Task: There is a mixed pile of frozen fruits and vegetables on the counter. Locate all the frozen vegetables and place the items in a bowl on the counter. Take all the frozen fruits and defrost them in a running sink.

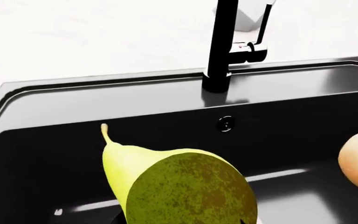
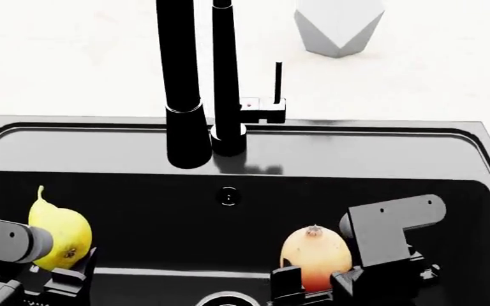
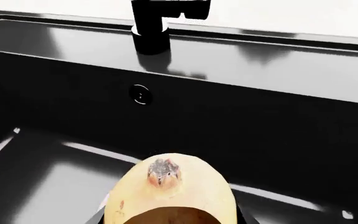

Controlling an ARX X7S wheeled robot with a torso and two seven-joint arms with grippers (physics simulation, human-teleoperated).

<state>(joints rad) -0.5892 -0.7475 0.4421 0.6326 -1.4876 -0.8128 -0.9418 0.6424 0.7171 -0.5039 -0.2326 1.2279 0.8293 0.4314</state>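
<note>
Standing stem-up, the yellow pear (image 2: 58,234) sits inside the sink (image 2: 74,159) at the left end of the basin, long axis near vertical, thin stem tilted slightly toward the left wall. Left wrist view shows the same pear (image 1: 173,182) close up, stem aimed at the back wall, mottled green-brown patch facing the camera. Left gripper (image 2: 53,277) is clamped on its lower part; dark fingers hug the base.

Round golden-orange fruit (image 2: 316,255) is at the right of the basin, small dark tip pointing up, reddish toward the bottom. Right gripper (image 2: 313,285) holds it from below, jaws closed on its sides. Right wrist view: fruit (image 3: 169,196) fills the lower frame, tip facing the back wall.

Overflow hole (image 2: 228,196) sits mid back wall. Black faucet (image 2: 185,83) rises behind the rim, lever (image 2: 277,83) to its right. Grey faceted vessel (image 2: 339,25) stands on the white counter (image 2: 58,57) beyond.
</note>
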